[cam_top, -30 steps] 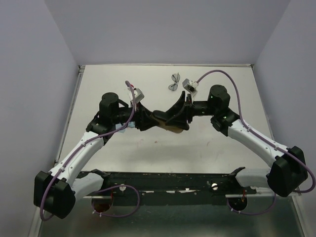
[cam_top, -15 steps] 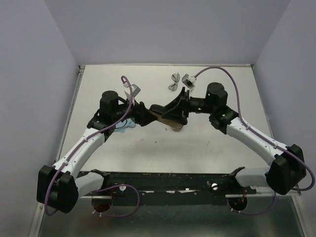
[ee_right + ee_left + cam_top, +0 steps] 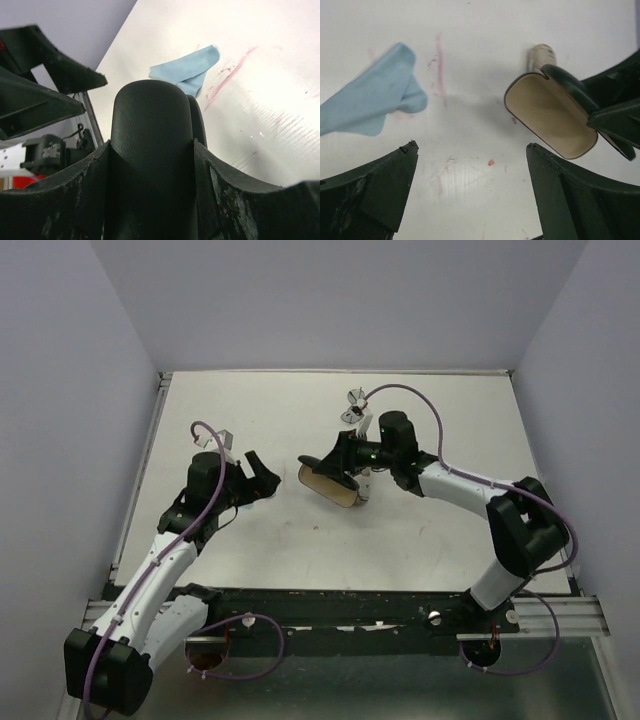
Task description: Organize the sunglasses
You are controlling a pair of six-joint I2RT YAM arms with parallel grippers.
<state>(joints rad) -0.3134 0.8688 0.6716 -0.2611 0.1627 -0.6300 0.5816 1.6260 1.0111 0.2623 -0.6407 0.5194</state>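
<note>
Dark-framed sunglasses (image 3: 351, 406) lie on the far part of the table (image 3: 450, 440), just behind the right gripper (image 3: 343, 472), which is clamped on the black case (image 3: 328, 483); the left gripper (image 3: 257, 473), jaws spread and holding nothing, is farther off.

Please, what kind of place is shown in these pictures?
Probably a robot test cell: plain walls enclose a white table, the left arm and the right arm are bolted to a black rail at its near edge, with a glasses case as prop.
</note>
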